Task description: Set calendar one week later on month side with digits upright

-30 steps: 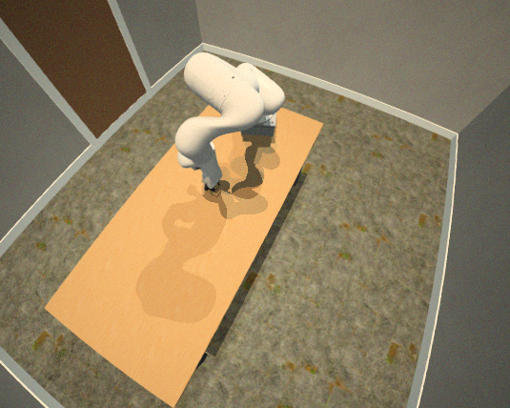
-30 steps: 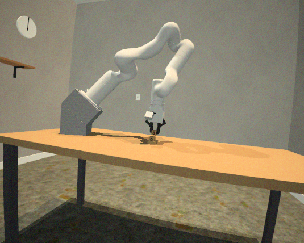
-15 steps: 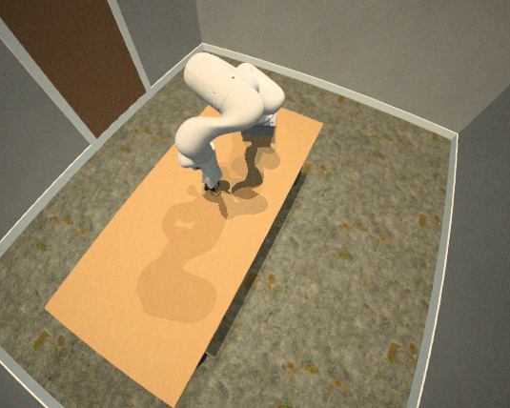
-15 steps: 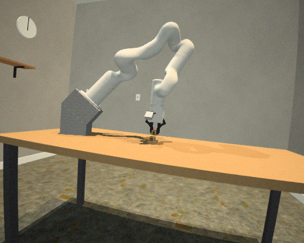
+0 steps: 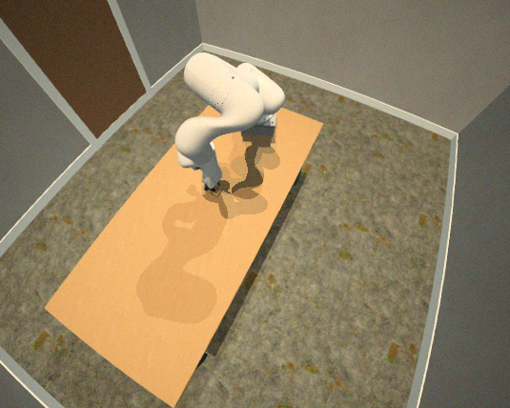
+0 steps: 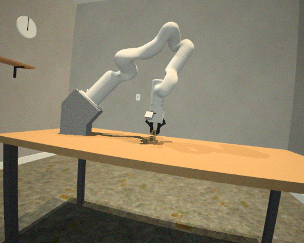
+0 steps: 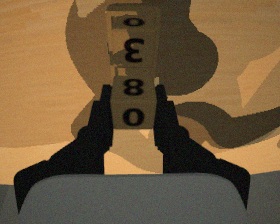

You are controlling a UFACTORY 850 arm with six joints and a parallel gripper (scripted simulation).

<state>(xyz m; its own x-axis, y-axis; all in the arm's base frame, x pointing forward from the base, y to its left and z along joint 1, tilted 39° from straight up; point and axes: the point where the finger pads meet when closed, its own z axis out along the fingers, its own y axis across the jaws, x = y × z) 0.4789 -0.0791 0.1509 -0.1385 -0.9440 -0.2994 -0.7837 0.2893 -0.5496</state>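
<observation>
- We see the gripper (image 7: 132, 112) closed on a wooden digit cube (image 7: 132, 103), its two black fingers pressing the cube's left and right sides.
- In the wrist view, the held cube shows two faces, one bearing an 8 and the nearer one a 0, both in black on pale wood.
- Beyond it, the second cube (image 7: 130, 46) rests in the calendar tray (image 7: 139, 12); we read a 3 on its upper face, and a 0 above it.
- In the exterior view, the held cube (image 6: 153, 132) hangs just above the tray (image 6: 152, 139), which sits on the orange worktop (image 6: 203, 159) near the arm's grey base (image 6: 75, 113).
- The tray lies in the arm's shadow, and the month's name is not legible in any view.
</observation>
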